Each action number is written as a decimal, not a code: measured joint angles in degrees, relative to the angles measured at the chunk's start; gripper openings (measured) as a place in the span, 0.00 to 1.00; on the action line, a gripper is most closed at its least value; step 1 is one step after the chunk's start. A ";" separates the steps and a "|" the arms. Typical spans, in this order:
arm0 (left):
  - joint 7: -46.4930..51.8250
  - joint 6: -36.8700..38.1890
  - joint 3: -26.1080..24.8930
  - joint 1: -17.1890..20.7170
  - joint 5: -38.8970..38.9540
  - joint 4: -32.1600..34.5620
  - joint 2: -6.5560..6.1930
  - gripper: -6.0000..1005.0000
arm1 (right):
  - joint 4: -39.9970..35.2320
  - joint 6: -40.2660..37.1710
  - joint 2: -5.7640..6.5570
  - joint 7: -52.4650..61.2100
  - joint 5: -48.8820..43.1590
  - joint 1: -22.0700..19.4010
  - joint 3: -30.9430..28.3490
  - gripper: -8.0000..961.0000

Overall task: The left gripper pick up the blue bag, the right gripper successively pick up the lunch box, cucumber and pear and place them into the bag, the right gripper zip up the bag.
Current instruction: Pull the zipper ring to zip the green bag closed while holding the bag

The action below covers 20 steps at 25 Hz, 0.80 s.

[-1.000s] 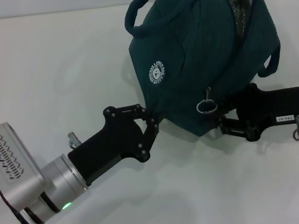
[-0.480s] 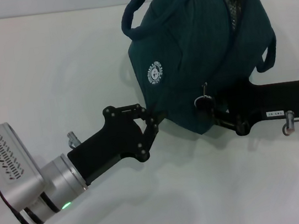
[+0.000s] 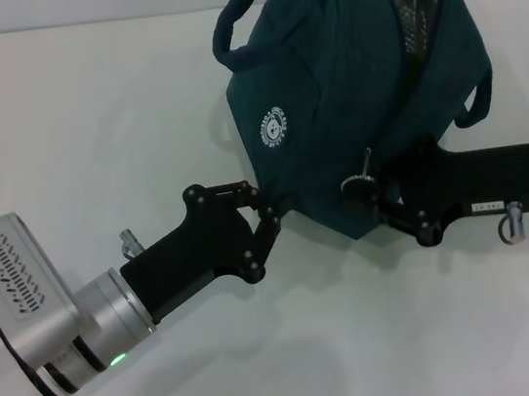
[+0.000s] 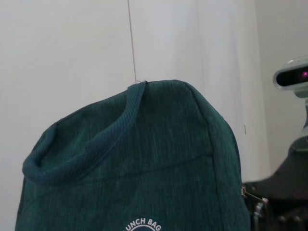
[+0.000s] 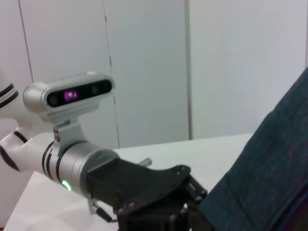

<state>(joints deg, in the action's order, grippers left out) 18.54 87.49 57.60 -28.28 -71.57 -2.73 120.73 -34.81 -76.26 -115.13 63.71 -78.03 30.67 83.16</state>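
Observation:
The blue bag [image 3: 349,97] is a dark teal lunch bag with a white round logo, tilted on the white table [image 3: 85,115]. Its top is open at the far right and shows silver lining [image 3: 414,0]. My left gripper [image 3: 276,211] is shut on the bag's lower left corner. My right gripper [image 3: 374,194] reaches in from the right over the bag's lower right side, shut on the zipper pull [image 3: 354,183]. The bag [image 4: 144,163] fills the left wrist view, and its side [image 5: 269,183] shows in the right wrist view. Lunch box, cucumber and pear are out of view.
One carry handle [image 3: 248,13] loops up at the bag's far left and a second handle [image 3: 481,94] hangs at its right. The left arm's silver wrist camera housing [image 3: 12,293] sits near the front left. A pale wall runs behind the table.
My right gripper has slid left and slightly up along the bag's lower edge, taking the zipper pull with it. The bag has shifted a little left. The left gripper has stayed put.

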 joint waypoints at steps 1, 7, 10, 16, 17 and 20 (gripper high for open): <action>0.00 -0.08 0.02 0.00 -0.04 0.02 -0.02 0.06 | 0.00 -0.20 -0.01 -0.12 0.01 -0.06 -0.61 0.04; 0.00 -0.78 0.06 -0.04 -0.14 0.13 -0.05 0.06 | 0.02 -3.97 -0.28 -2.91 0.33 -1.31 -7.58 0.04; -0.01 -0.86 0.06 -0.01 -0.15 0.13 -0.05 0.06 | 0.37 -4.68 -0.50 -4.52 2.11 -1.57 -9.16 0.04; -0.63 -0.92 0.06 0.03 -0.10 0.11 -0.05 0.06 | 0.56 -4.95 -0.51 -6.25 4.46 -1.58 -9.28 0.04; -0.68 -0.93 0.06 0.05 -0.03 0.11 -0.06 0.06 | 0.45 -5.02 -0.49 -6.28 4.61 -1.58 -9.33 0.04; -0.70 -1.00 0.06 0.12 0.02 0.10 -0.06 0.06 | 0.19 -5.30 -0.45 -6.70 4.82 -1.61 -10.03 0.04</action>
<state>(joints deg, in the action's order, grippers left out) 17.84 86.49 57.66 -28.16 -71.55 -2.64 120.66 -34.62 -81.55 -115.59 57.01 -73.21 29.06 73.13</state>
